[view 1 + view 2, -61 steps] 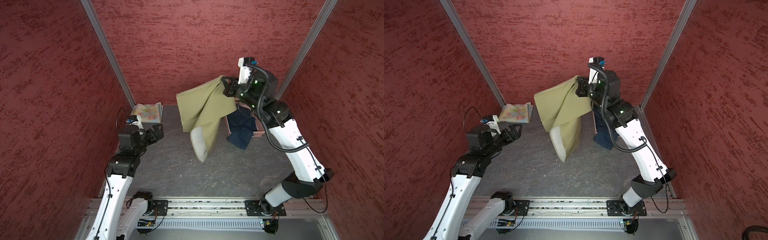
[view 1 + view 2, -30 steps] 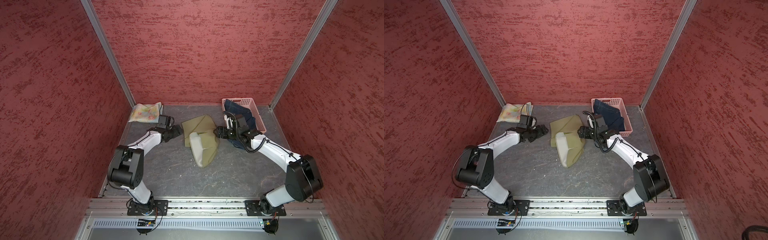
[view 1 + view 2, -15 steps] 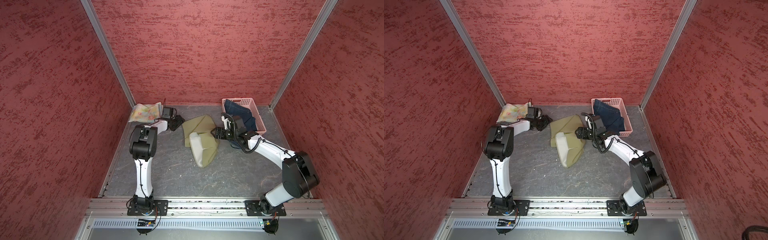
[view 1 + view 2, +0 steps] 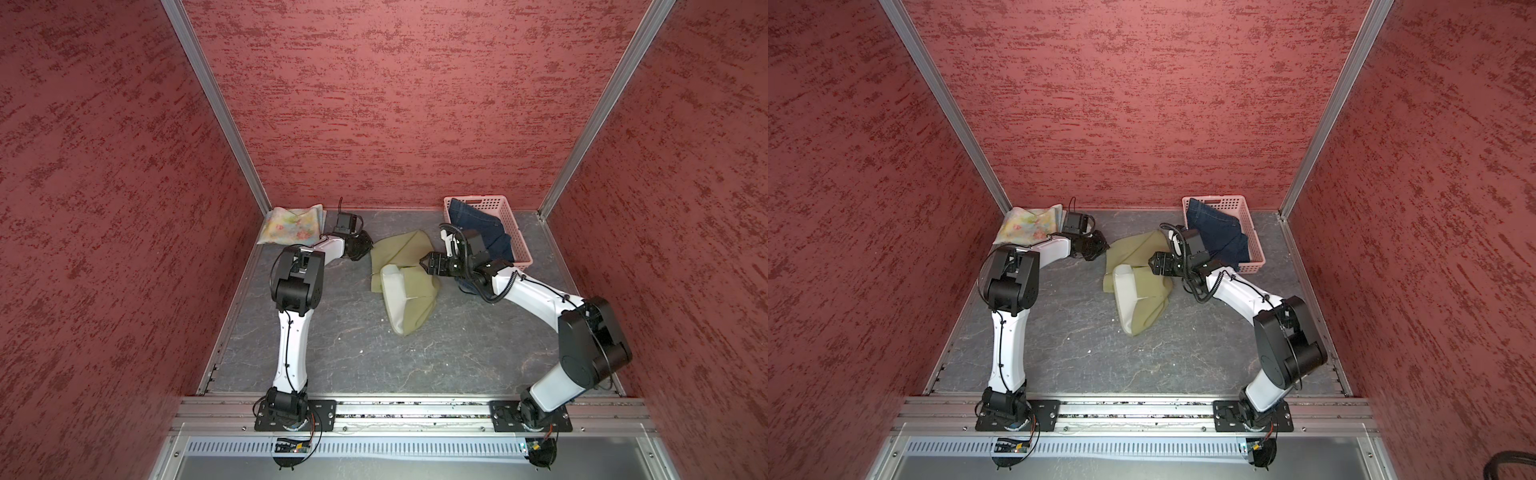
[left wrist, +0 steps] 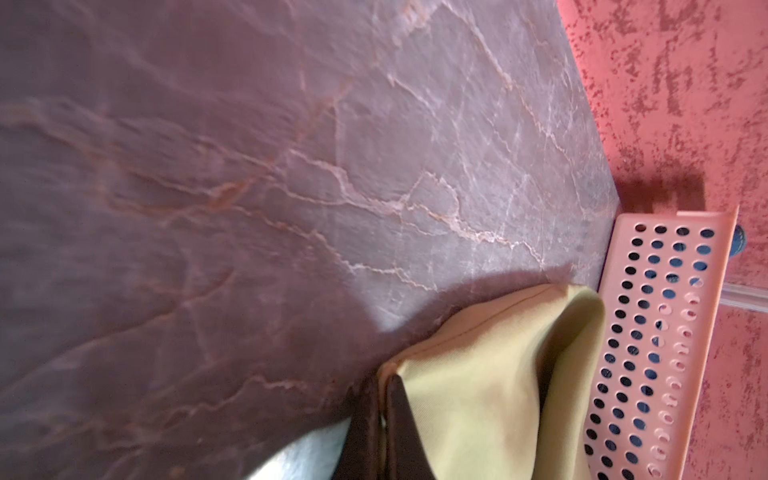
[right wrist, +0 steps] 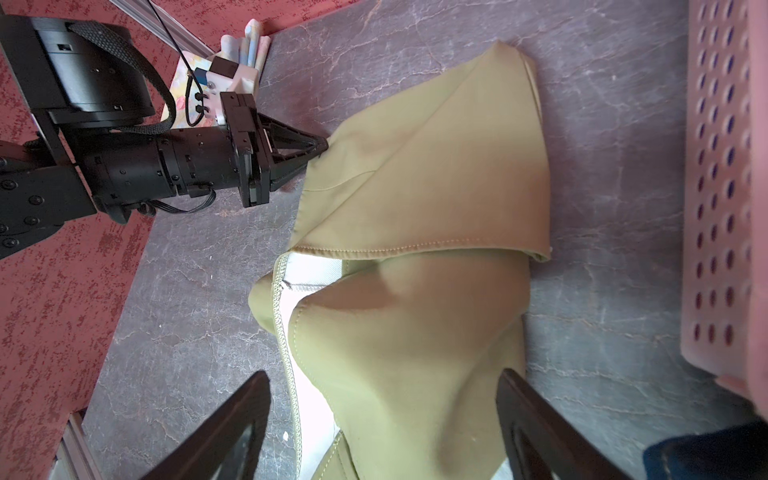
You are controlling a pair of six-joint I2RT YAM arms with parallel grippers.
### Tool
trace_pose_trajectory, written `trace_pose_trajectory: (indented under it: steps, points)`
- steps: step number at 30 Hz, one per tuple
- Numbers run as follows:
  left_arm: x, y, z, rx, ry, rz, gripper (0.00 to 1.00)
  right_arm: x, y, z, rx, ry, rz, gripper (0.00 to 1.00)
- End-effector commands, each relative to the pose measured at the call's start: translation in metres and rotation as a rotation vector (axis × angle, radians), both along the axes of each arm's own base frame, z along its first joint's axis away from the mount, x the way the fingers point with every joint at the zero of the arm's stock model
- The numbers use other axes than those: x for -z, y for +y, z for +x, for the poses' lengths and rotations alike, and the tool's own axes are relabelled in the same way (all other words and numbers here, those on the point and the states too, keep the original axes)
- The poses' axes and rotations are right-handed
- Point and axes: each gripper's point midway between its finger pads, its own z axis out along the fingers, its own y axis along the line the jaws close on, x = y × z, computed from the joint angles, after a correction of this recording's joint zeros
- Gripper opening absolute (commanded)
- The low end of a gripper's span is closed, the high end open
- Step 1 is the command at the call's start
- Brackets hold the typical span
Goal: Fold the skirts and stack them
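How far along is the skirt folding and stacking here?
Done: the floral skirt lies folded in the far left corner. In hand: the green skirt sits rumpled mid-table, the left gripper pinched shut on its edge, the right gripper open over its other side. Left: the denim skirt, spilling out of the basket; nothing is stacked yet.

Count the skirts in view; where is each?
3: floral skirt folded in the back left corner; olive skirt crumpled in the middle; denim skirt hanging out of the basket at back right. More could lie hidden under the denim.
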Motion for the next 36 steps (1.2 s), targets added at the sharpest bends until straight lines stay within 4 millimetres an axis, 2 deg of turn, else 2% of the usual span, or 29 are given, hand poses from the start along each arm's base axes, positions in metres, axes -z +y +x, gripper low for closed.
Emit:
trace_pose_trajectory:
  steps: [1, 4, 7, 13, 20, 24, 28, 31, 34, 36]
  points:
    - [-0.055, 0.006, 0.004, 0.026, -0.122, 0.053, 0.0, -0.032, 0.002, 0.009, 0.002, -0.101, 0.016, 0.86]
    - [-0.102, 0.014, -0.002, 0.016, -0.209, 0.09, 0.0, -0.04, 0.001, 0.007, -0.005, -0.127, 0.016, 0.86]
    - [-0.144, 0.023, -0.016, 0.002, -0.289, 0.124, 0.0, -0.042, -0.001, 0.004, 0.002, -0.135, 0.021, 0.86]
    - [-0.202, 0.035, -0.064, 0.01, -0.385, 0.17, 0.0, -0.03, 0.003, 0.0, -0.003, -0.116, 0.04, 0.86]
    - [-0.282, 0.043, -0.11, 0.025, -0.523, 0.217, 0.0, -0.05, 0.014, -0.006, -0.035, -0.167, 0.081, 0.86]
    - [-0.324, 0.039, -0.132, 0.025, -0.604, 0.227, 0.0, -0.072, 0.026, -0.018, -0.077, -0.237, 0.102, 0.86]
    - [-0.35, 0.038, -0.148, 0.007, -0.653, 0.256, 0.0, -0.101, 0.048, -0.044, -0.153, -0.364, 0.112, 0.86]
    - [-0.358, 0.041, -0.152, -0.019, -0.658, 0.283, 0.0, -0.116, 0.066, -0.069, -0.193, -0.481, 0.124, 0.86]
    - [-0.359, 0.042, -0.153, -0.045, -0.656, 0.296, 0.0, -0.121, 0.086, -0.103, -0.234, -0.62, 0.135, 0.87]
    - [-0.359, 0.04, -0.154, -0.053, -0.654, 0.302, 0.0, -0.115, 0.093, -0.119, -0.237, -0.663, 0.148, 0.87]
